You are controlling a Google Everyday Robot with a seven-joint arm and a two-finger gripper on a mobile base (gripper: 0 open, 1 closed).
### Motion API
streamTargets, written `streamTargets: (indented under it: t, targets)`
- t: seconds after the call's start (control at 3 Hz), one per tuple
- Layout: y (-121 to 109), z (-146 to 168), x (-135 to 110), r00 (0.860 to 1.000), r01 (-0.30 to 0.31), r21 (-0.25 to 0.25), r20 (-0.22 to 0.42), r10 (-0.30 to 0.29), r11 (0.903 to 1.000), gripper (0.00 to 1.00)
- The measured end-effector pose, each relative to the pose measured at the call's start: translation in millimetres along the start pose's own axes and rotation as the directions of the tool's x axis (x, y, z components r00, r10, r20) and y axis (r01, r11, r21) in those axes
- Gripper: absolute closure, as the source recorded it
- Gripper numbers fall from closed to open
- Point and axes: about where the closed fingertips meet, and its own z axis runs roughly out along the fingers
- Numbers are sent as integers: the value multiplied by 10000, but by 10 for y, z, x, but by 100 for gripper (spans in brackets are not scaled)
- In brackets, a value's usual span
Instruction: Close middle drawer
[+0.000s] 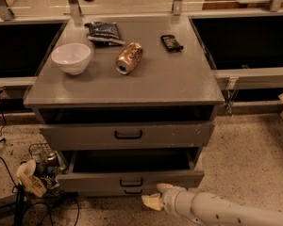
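Observation:
The middle drawer point(132, 177) is pulled out from the grey cabinet, second of three. Its grey front carries a small black bar handle point(131, 182), and its dark tray is open behind it. The taller top drawer front point(127, 135) is above it, and the thin lowest front point(131, 191) just below. My gripper point(153, 199), cream-tipped on a white arm point(217, 211), is low at the bottom right. It sits just in front of the right half of the middle drawer's front, close to it or touching it.
On the cabinet top point(179, 84) are a white bowl point(71, 57), a can lying on its side point(129, 58), a dark snack bag point(104, 33) and a small black object point(171, 43). Cables and clutter point(35, 175) lie on the floor at left. Speckled floor lies at right.

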Motion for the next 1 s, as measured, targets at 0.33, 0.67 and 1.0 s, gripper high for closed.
streamTargets:
  t: [0.33,0.67,1.0]
  targets:
    - [0,0,0,10000,0,0,0,0,10000,64]
    - [0,0,0,10000,0,-1,0,0,10000,87]
    - [-109,66,-61,9968,-604,345,549,584,9976,100]
